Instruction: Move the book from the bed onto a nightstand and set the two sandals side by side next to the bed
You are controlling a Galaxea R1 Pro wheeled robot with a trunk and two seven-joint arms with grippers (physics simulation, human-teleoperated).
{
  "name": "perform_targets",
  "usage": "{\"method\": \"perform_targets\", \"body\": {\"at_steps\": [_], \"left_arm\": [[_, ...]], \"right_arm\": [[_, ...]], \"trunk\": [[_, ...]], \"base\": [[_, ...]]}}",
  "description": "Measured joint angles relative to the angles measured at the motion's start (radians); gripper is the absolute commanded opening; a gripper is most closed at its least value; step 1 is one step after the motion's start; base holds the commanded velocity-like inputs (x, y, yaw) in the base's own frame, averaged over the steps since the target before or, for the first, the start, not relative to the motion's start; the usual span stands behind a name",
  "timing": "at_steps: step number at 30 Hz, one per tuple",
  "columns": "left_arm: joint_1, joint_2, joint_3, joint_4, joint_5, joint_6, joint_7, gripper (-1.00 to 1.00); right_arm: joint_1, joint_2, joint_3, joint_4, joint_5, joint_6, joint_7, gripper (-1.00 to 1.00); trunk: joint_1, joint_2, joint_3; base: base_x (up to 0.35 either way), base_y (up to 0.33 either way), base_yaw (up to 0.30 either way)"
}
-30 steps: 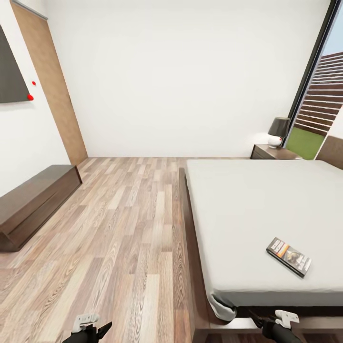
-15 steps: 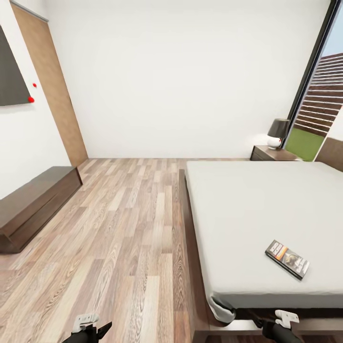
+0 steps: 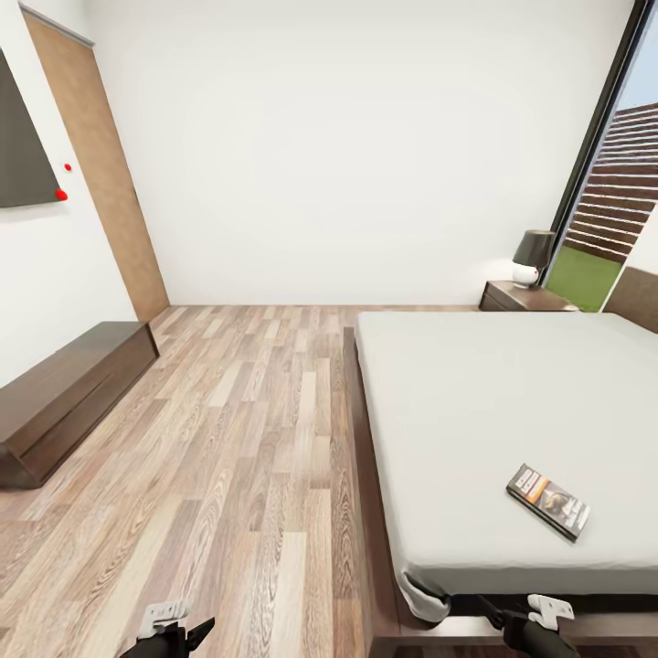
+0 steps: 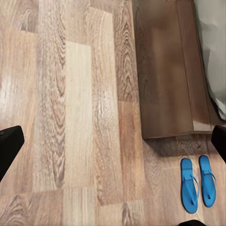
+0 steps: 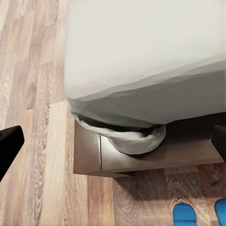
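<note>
The book (image 3: 548,501) lies flat on the grey mattress of the bed (image 3: 475,402), near its front right part. A nightstand (image 3: 523,297) stands at the bed's far corner by the window. The two sandals (image 4: 189,184) (image 4: 207,181) lie side by side on the wood floor just off the bed frame's corner; their tips (image 5: 184,214) also show under my right arm. My left gripper (image 3: 174,631) hangs low over the floor, open and empty. My right gripper (image 3: 523,623) hangs at the foot of the bed, open and empty.
A long low dark cabinet (image 3: 64,393) runs along the left wall under a dark panel. A lamp (image 3: 533,256) sits on the nightstand. A wooden door (image 3: 100,174) is at the back left. Wide plank floor lies between cabinet and bed.
The whole picture has slid slightly downward, so the camera has moved a little. Book, bed and both grippers keep their places.
</note>
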Motion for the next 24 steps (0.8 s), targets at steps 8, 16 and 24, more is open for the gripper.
{"method": "perform_targets", "body": {"at_steps": [8, 16, 24], "left_arm": [[0.000, 0.000, 0.000, 0.000, 0.000, 0.000, 0.000, 1.00], [0.000, 0.000, 0.000, 0.000, 0.000, 0.000, 0.000, 1.00], [0.000, 0.000, 0.000, 0.000, 0.000, 0.000, 0.000, 1.00]], "right_arm": [[0.000, 0.000, 0.000, 0.000, 0.000, 0.000, 0.000, 1.00], [0.000, 0.000, 0.000, 0.000, 0.000, 0.000, 0.000, 1.00], [0.000, 0.000, 0.000, 0.000, 0.000, 0.000, 0.000, 1.00]], "trunk": [[-0.031, 0.056, 0.025], [-0.061, 0.112, 0.051], [-0.092, 0.168, 0.087]], "base": [[0.000, 0.000, 0.000], [0.000, 0.000, 0.000], [0.000, 0.000, 0.000]]}}
